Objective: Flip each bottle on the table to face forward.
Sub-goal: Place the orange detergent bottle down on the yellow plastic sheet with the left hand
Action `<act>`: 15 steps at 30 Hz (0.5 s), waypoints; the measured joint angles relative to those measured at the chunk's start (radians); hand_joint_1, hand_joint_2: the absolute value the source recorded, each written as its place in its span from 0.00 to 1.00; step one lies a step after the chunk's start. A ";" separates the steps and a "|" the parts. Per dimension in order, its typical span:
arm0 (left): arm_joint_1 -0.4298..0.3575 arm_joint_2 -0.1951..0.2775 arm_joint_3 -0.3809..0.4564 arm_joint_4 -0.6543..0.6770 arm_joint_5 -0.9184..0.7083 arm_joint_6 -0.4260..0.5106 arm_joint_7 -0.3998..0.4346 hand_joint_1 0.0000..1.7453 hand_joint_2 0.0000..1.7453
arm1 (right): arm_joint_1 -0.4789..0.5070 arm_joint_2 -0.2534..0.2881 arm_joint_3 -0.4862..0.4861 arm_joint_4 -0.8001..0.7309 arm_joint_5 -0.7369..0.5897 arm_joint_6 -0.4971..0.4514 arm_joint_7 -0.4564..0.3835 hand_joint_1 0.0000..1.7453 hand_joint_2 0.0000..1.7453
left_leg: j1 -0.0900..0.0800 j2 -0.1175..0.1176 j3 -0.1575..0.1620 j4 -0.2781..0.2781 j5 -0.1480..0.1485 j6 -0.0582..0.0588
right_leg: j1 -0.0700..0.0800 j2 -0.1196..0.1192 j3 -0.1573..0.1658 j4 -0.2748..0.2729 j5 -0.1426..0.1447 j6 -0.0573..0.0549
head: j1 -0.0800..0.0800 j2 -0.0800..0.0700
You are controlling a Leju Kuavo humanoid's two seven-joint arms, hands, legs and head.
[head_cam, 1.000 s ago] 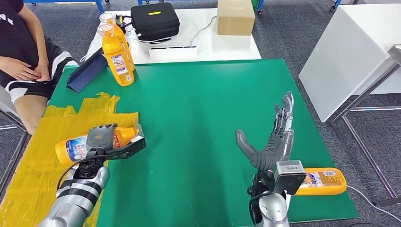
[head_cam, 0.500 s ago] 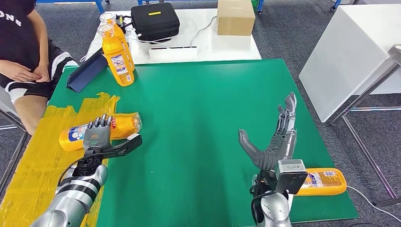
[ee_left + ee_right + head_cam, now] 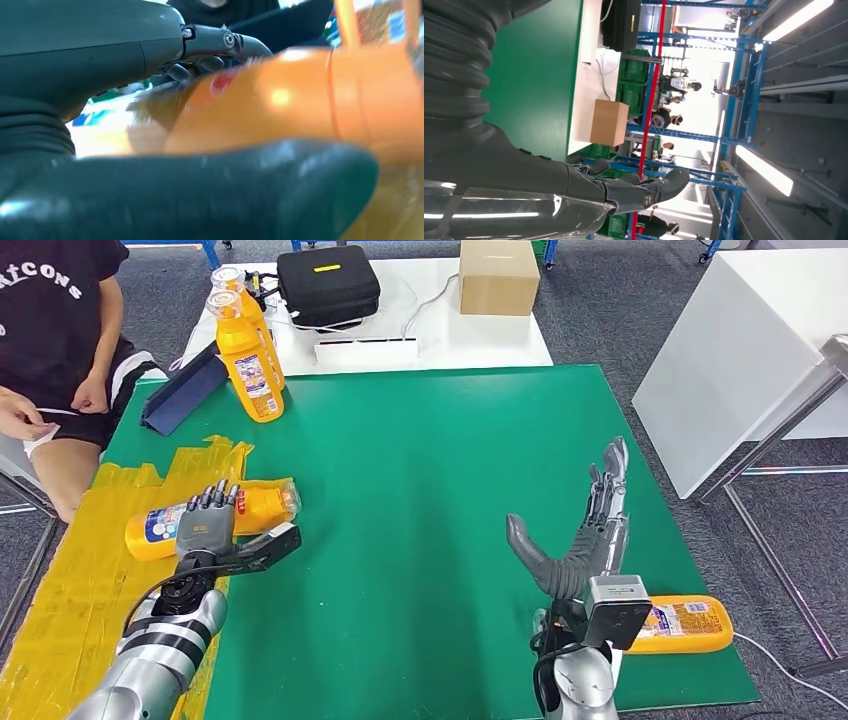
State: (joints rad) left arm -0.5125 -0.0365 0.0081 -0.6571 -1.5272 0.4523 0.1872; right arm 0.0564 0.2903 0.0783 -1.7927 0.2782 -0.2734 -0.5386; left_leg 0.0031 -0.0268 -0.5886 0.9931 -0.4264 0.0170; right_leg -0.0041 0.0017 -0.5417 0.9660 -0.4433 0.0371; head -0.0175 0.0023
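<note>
An orange bottle point(image 3: 255, 510) lies on its side on the yellow film point(image 3: 70, 590) at the left of the green table point(image 3: 420, 470), cap end to the right. My left hand point(image 3: 207, 525) lies over its middle, fingers stretched across the top. The thumb point(image 3: 268, 545) is under the palm. In the left wrist view the bottle point(image 3: 300, 110) sits between the fingers point(image 3: 220, 42) and the thumb point(image 3: 200, 190). My right hand point(image 3: 582, 535) stands open above the table, holding nothing. Behind its wrist, a second orange bottle point(image 3: 685, 625) lies near the front right edge.
Two more orange bottles point(image 3: 250, 360) stand upright at the back left beside a blue tray point(image 3: 185, 388). A white table behind holds a black case point(image 3: 327, 285) and a cardboard box point(image 3: 498, 275). A person point(image 3: 55, 340) sits at the left; a white cabinet point(image 3: 740, 350) stands to the right.
Over the last second the left hand and bottle moved away from me, and the fingers uncurled to lie on top. The person leaned forward. The right hand barely moved.
</note>
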 joint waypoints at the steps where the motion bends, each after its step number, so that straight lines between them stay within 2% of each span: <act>1: 0.008 -0.002 0.003 -0.013 0.016 0.014 -0.020 0.00 0.50 | 0.001 0.000 -0.001 0.001 0.001 0.000 0.000 0.00 1.00 | 0.000 0.000 0.000 0.000 0.000 0.000 | 0.000 0.000 0.000 0.000 0.000 0.000 | 0.000 0.000; 3: 0.035 -0.008 0.009 -0.060 0.095 0.044 -0.100 0.00 1.00 | 0.005 0.000 -0.003 0.002 0.009 0.000 -0.001 0.00 1.00 | 0.000 0.000 0.000 0.000 0.000 0.000 | 0.000 0.000 0.000 0.000 0.000 0.000 | 0.000 0.000; 5: 0.091 -0.019 0.013 -0.161 0.294 0.060 -0.272 0.00 1.00 | 0.012 -0.002 -0.004 0.003 0.035 -0.008 -0.008 0.00 1.00 | 0.000 0.001 0.000 0.000 0.000 0.000 | 0.000 0.000 0.000 0.000 0.000 0.000 | 0.000 0.000; 7: 0.175 -0.036 0.008 -0.336 0.566 0.034 -0.454 0.00 1.00 | 0.022 -0.010 -0.002 0.004 0.079 -0.023 -0.016 0.00 1.00 | 0.000 0.001 -0.001 0.000 -0.001 0.000 | 0.000 0.001 -0.001 0.000 0.000 0.000 | 0.000 0.000; 8: 0.218 -0.044 0.003 -0.431 0.684 0.007 -0.516 0.00 1.00 | 0.028 -0.016 -0.001 0.004 0.104 -0.031 -0.018 0.00 1.00 | 0.000 0.002 -0.001 0.000 -0.001 0.000 | 0.000 0.002 -0.001 0.000 0.000 0.000 | 0.000 0.000; 11: 0.338 -0.060 -0.010 -0.695 0.923 -0.063 -0.618 0.00 1.00 | 0.047 -0.040 0.007 0.001 0.198 -0.049 -0.008 0.00 1.00 | 0.000 0.003 -0.001 0.000 -0.002 0.000 | 0.000 0.003 -0.002 -0.001 0.000 0.000 | 0.000 0.000; 15: 0.458 -0.074 -0.012 -0.936 1.066 -0.107 -0.697 0.00 1.00 | 0.075 -0.081 0.026 -0.008 0.338 -0.053 0.041 0.00 1.00 | 0.000 0.002 -0.001 0.000 -0.003 -0.001 | 0.000 0.003 -0.002 -0.001 -0.001 -0.001 | 0.000 0.000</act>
State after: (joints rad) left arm -0.0546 -0.1105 -0.0037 -1.5927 -0.4611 0.3456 -0.5098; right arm 0.1310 0.2090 0.1039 -1.8005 0.6163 -0.3264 -0.4975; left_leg 0.0030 -0.0244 -0.5893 0.9929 -0.4291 0.0164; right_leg -0.0040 0.0045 -0.5437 0.9651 -0.4442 0.0366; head -0.0178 0.0023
